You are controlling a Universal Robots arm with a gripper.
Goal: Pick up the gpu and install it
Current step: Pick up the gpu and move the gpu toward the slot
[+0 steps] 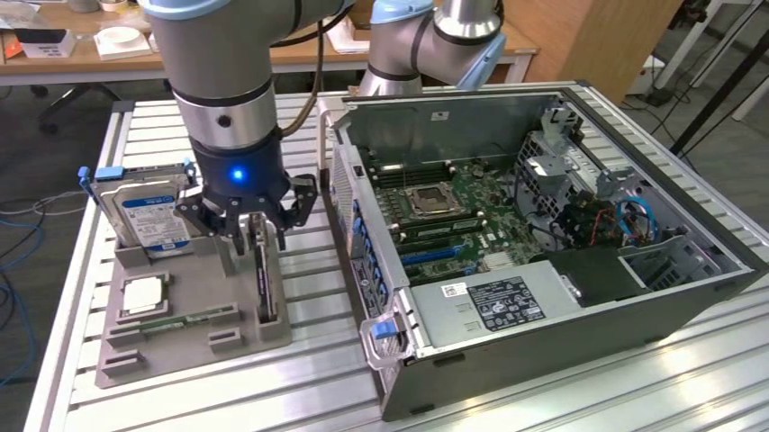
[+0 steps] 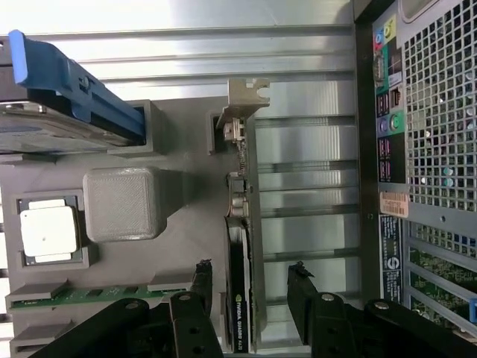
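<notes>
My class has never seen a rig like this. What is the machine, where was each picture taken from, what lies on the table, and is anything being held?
The machine is a robot arm that ends in a gripper, a claw with two fingers. One picture comes from a camera off the arm, looking down on the metal table. The other comes from a camera on the wrist, looking past the black fingers.

On the table stand a grey holder tray and an open computer case. The tray carries a hard drive, a processor chip, a memory stick and the gpu, a graphics card standing on edge.

The gripper is open, with one finger on each side of the gpu and a gap on both sides. Nothing is held yet.
</notes>
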